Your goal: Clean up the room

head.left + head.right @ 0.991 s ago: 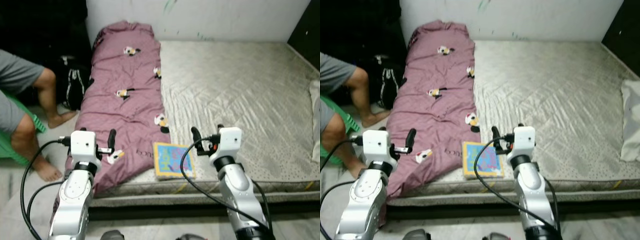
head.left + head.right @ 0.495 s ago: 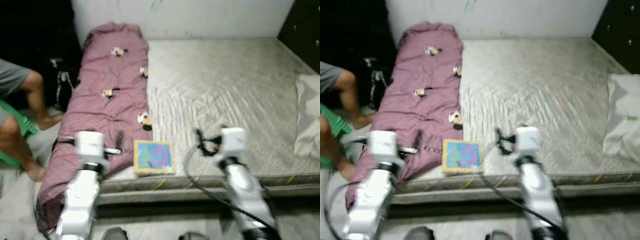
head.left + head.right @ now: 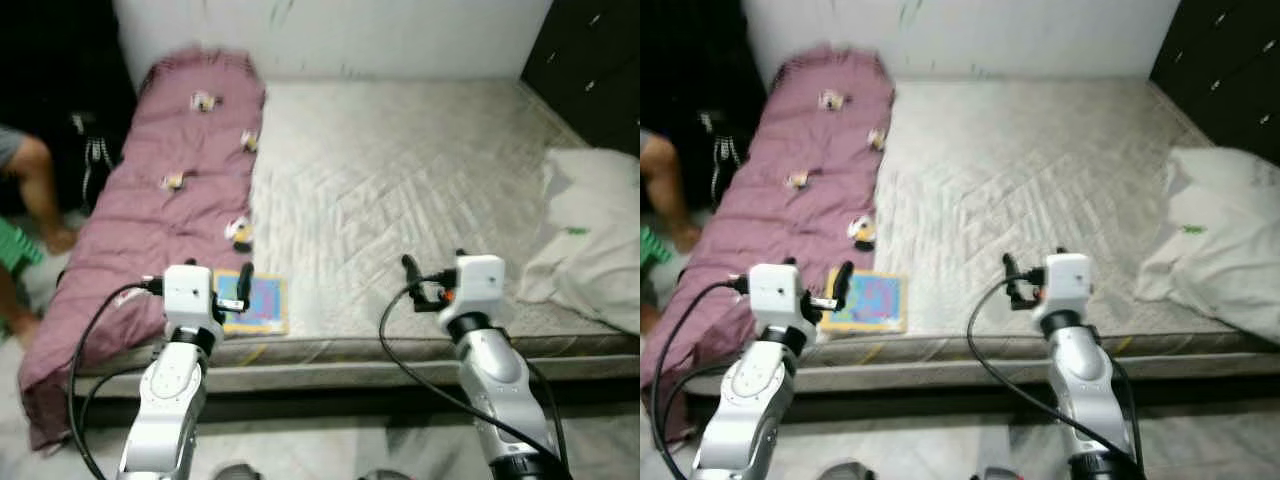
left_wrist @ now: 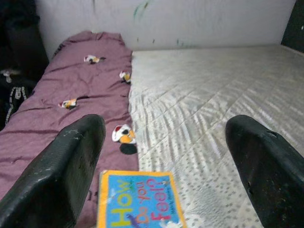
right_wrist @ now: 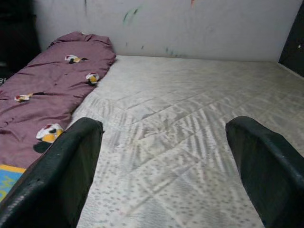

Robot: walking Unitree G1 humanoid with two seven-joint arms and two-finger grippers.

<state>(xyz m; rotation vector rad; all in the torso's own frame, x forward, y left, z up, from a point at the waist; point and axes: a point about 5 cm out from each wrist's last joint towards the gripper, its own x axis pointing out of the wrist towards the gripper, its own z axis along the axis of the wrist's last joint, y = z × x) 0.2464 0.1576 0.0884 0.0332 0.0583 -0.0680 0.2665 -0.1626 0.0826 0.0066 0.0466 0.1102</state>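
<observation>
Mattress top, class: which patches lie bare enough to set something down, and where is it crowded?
The widest bare patch of the mattress lies between the purple blanket on the robot's left and the white pillow at its right edge. The near-left corner is crowded: the picture book lies there beside the blanket. Both grippers, left and right, are open.

Mauve quilt with small cartoon patches; grey quilted mattress; blue, yellow-bordered book; seemingly white pillow.

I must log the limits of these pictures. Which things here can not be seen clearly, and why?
- Person: cut by the eye view's left edge.
- Book: bottom cut by the left wrist view's edge.
- Dark bag by the purple blanket: lost in shadow.
- White pillow: cut by the right edge.
</observation>
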